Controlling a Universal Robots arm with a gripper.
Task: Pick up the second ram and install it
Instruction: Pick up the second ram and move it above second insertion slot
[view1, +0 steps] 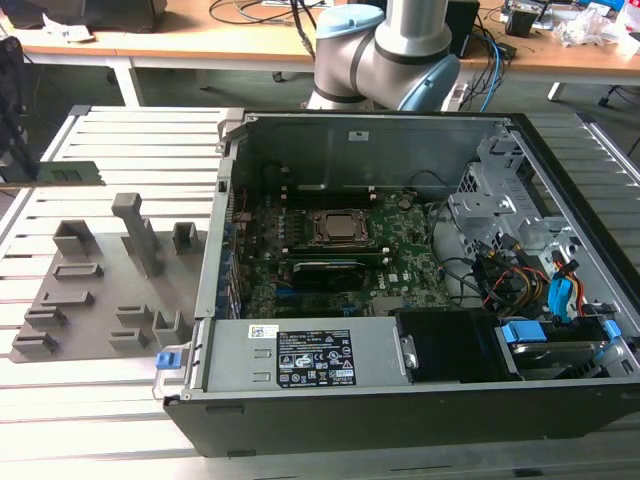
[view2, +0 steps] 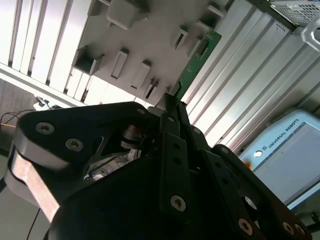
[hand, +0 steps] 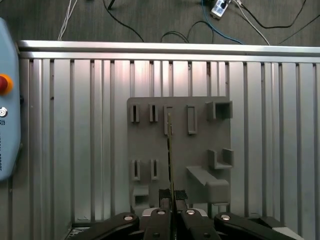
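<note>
First wrist view: end effector (hand: 172, 201) narrow, clamped on the second ram (hand: 170, 155). The stick shows edge-on, a thin line running out from the fingertips over the grey fixture plate (hand: 150, 145). Its far end lines up with one of the plate's slots; cannot tell whether it touches.

Second wrist view: the green stick juts from the fingertips, with the plate's slotted blocks and the slatted counter (view2: 240, 85) behind it.

Exterior view: open computer case (view1: 450, 410) on the counter, motherboard (view1: 400, 250) exposed. The fixture plate sits just beside the case, on the exterior view's left.
</note>
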